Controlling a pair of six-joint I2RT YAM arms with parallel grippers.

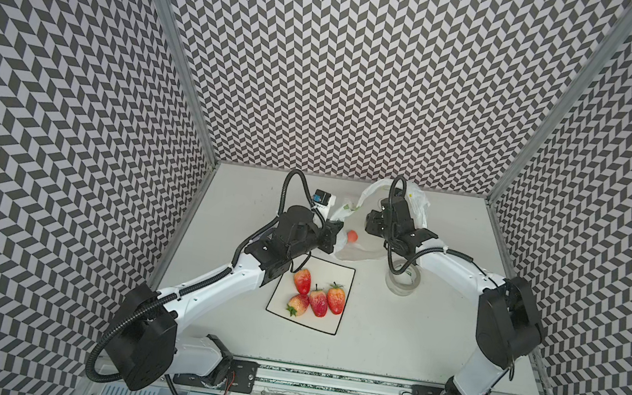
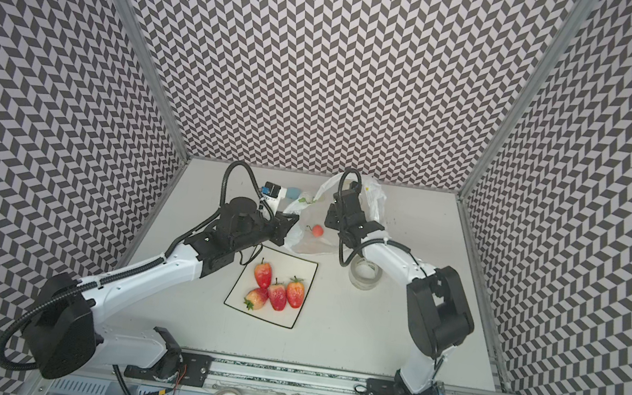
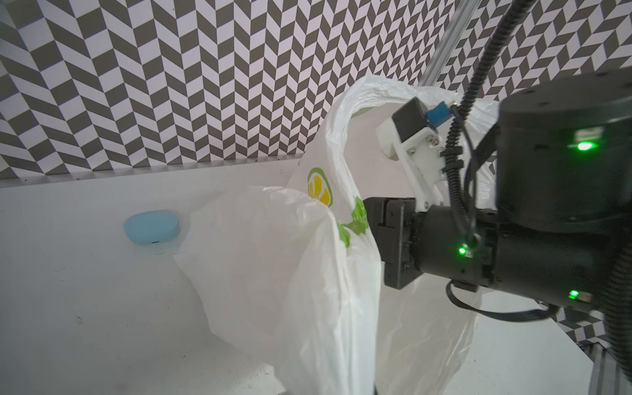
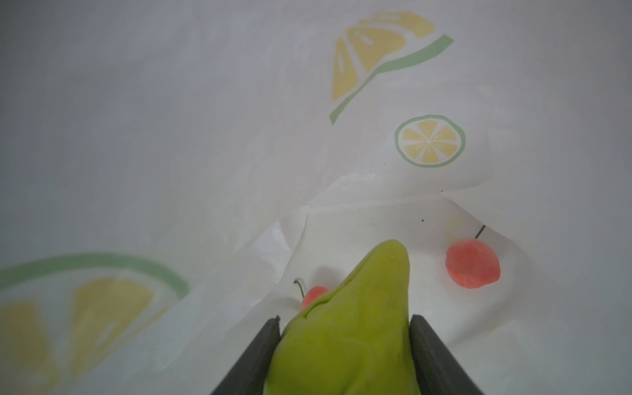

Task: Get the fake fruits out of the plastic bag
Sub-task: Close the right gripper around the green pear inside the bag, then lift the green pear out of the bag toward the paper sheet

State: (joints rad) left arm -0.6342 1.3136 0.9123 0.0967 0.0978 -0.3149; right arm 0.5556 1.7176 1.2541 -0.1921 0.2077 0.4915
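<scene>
Two small round pinkish fruits (image 4: 472,263) lie inside the thin translucent white plastic bag (image 1: 348,253), left pincer (image 1: 333,232) pinching its rim; the right pincer (image 4: 345,318) pinches the knobbly yellow-green pear (image 4: 369,290) there, whose glossy taper may squirt free.

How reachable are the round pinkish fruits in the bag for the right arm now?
Probably not yet: the right end effector is inside the plastic bag near the round fruits, but its jaws grip the pear.
</scene>
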